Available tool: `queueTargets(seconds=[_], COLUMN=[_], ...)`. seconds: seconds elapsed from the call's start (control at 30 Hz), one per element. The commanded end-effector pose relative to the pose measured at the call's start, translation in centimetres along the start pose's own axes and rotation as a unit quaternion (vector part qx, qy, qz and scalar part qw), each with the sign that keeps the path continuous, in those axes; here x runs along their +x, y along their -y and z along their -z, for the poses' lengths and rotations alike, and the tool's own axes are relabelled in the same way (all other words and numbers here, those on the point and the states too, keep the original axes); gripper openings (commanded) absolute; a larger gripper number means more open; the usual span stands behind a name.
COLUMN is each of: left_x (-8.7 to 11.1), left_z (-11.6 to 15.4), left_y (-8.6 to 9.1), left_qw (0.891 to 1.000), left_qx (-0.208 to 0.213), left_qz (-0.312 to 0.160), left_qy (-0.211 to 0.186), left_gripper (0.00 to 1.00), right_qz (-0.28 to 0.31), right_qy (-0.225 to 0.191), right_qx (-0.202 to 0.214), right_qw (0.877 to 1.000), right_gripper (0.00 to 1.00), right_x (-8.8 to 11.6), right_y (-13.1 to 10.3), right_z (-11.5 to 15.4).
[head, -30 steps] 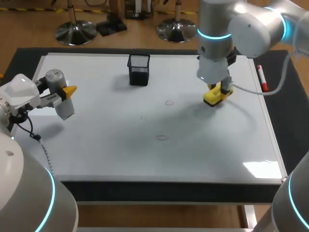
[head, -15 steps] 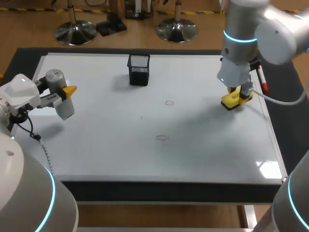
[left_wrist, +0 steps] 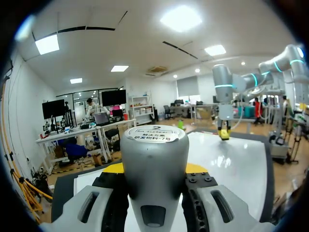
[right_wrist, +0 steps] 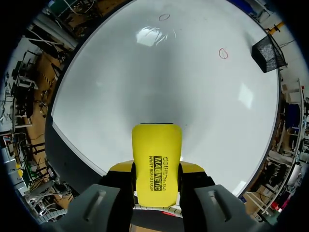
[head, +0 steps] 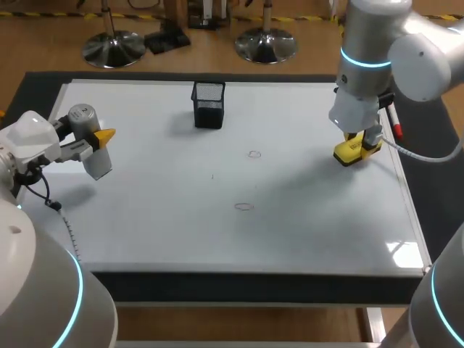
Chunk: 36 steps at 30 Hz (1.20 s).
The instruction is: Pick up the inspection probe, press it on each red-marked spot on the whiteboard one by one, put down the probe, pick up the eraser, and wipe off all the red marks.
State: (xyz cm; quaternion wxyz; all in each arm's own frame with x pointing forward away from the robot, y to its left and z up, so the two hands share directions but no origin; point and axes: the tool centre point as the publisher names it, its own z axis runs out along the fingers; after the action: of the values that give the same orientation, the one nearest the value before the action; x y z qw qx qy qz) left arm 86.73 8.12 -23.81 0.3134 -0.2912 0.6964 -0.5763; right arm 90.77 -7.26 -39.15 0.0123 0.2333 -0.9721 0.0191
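My right jaws grip the eraser [head: 353,151] near the whiteboard [head: 312,225] edge, evidently poised to wipe the red marks [head: 254,154]. Left jaws grip the probe [head: 82,116], held clear.

Bright, even light falls from overhead. The whiteboard [head: 145,225] carries a white glare patch near its front right corner; the right wrist view shows another. Soft grey shadows spread beneath the right arm [head: 377,58] and beside the basket [head: 208,104].

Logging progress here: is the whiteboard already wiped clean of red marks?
No, a far red mark and a near red mark show on the whiteboard.
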Motion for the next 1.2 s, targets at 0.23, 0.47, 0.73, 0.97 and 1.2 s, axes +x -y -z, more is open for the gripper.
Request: queueTargets(seconds=[0.23,0.47,0.73,0.97,1.2], left_x=[0.5,2.0,4.2,6.9,9.7], left_z=[-1.4,-5.5,-10.5,-14.1,-17.0], left_y=[0.6,2.2,2.7,3.8,4.9], left_qw=[1.0,0.996,0.984,0.966,0.946], left_qx=[0.008,0.032,0.035,0.042,0.06], left_qz=[-0.009,-0.02,-0.034,-0.053,-0.058], left_qy=[-0.024,-0.083,-0.171,-0.251,-0.312], left_gripper=[0.0,0.0,0.0,0.0,0.0], right_qz=[0.001,0.001,0.001,0.001,0.001], right_qy=[0.0,0.0,0.0,0.0,0.0], right_qx=[0.001,0.001,0.001,0.001,0.001], right_qw=[1.0,1.0,1.0,1.0,1.0], right_gripper=[0.0,0.0,0.0,0.0,0.0], right_x=[0.1,0.1,0.1,0.1,0.1], right_y=[0.1,0.1,0.1,0.1,0.1], right_z=[0.1,0.1,0.1,0.1,0.1])
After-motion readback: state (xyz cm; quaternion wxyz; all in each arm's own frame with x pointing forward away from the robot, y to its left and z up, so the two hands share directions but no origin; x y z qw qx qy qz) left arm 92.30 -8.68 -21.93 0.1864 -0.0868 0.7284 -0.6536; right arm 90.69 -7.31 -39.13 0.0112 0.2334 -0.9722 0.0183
